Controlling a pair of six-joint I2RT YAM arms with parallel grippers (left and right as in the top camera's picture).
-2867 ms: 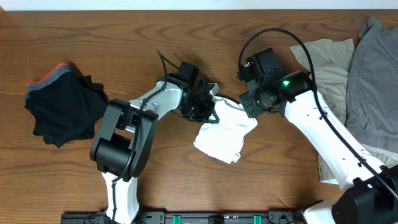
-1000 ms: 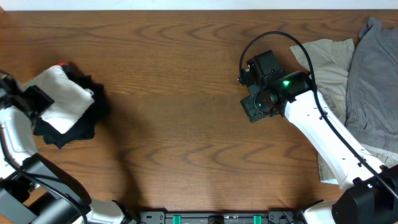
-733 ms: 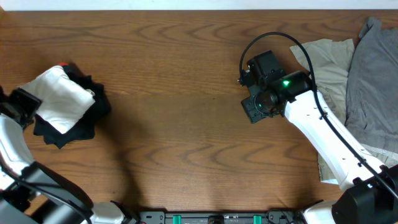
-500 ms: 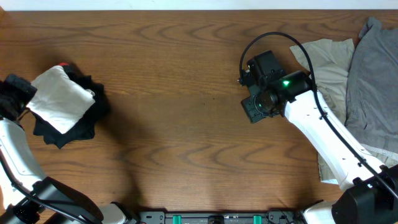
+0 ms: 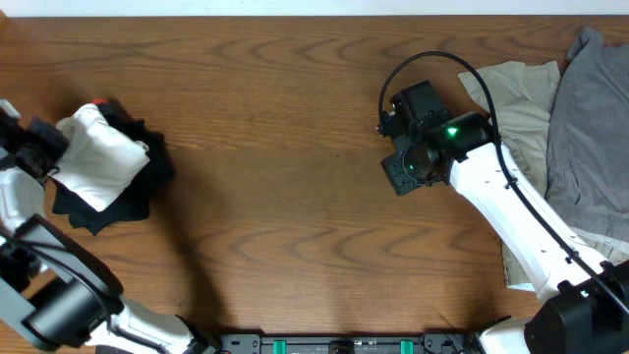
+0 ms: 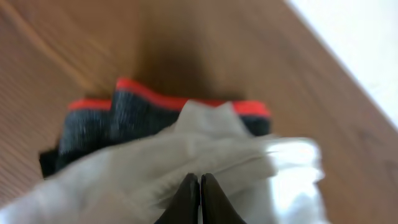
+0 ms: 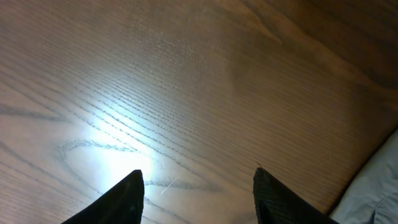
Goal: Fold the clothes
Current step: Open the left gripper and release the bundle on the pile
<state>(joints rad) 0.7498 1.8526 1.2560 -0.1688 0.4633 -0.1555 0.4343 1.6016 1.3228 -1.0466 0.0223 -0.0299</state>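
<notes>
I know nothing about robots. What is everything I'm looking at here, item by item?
table: one, brown wood, fills the overhead view
white garment: one, white, folded, lying on the black garment at the left
black garment: one pile, black with a red-trimmed edge, left side of the table
beige garment: one, beige, crumpled, right side
grey garment: one, grey, far right, lying over the beige one
left arm: one, white and black, at the left edge, jaws shut by the white garment
right arm: one, white and black, right of centre, jaws open over bare wood
</notes>
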